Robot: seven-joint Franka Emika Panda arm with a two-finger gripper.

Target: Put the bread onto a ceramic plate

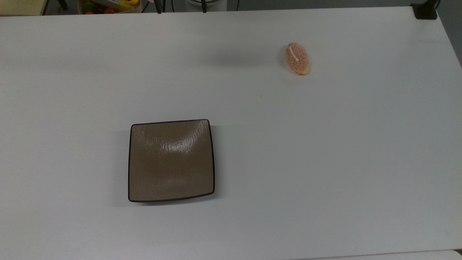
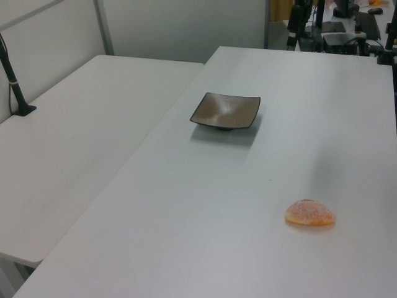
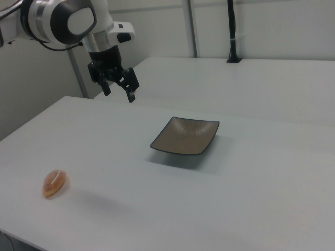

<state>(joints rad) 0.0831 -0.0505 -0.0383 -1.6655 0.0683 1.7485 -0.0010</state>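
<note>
White surface (image 1: 325, 162) carrying two objects. The bread (image 1: 297, 58) lies on its own near the top view's upper right, well apart from the square brown plate (image 1: 171, 160), which sits empty toward the top view's lower left. In the right view the arm's hand (image 3: 119, 93) hangs above the surface's far edge, fingers spread and holding nothing, with the plate at centre and the bread at lower left.

The ceramic plate (image 1: 171, 160) looks glossy brown, its faintly rippled glaze catching pale highlights inside a thin black rim. Well apart from the ceramic plate, the bread (image 1: 297, 58) has a rough, sugary, speckled crust. The table (image 1: 325, 162) beneath is smooth, matt white.
</note>
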